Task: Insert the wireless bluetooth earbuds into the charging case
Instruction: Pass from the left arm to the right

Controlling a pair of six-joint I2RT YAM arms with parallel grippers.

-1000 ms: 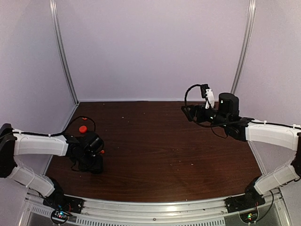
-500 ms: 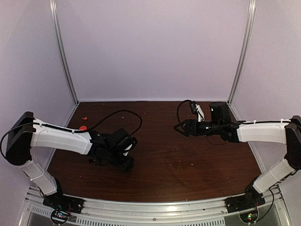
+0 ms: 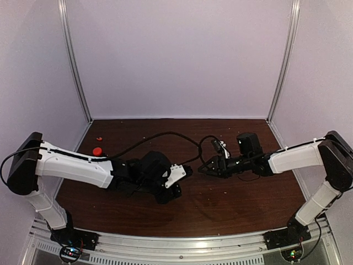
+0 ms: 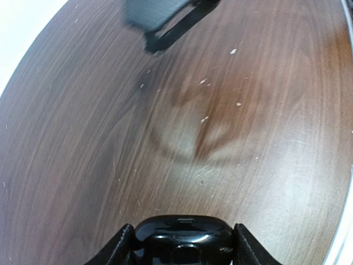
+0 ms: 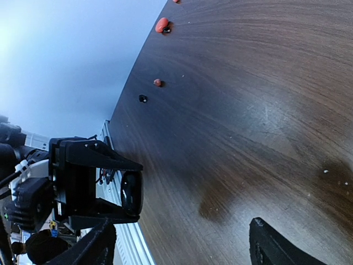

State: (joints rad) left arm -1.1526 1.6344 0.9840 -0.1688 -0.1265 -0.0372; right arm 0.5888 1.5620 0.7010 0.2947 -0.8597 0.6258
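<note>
charging case (image 4: 183,237): glossy black | earbuds (image 5: 158,82): one red, one black | table (image 4: 110,138): dark brown woodgrain

You've got a dark wood-grain table (image 3: 242,210), scuffed and flecked pale. Plain lilac walls (image 3: 176,55) close it in, metal posts (image 3: 75,61) standing in both back corners.

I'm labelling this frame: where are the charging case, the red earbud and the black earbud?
charging case (image 4: 185,234): left wrist view, on its glossy black face.
red earbud (image 5: 158,82): right wrist view, on its middle.
black earbud (image 5: 143,99): right wrist view, on its middle.
</note>
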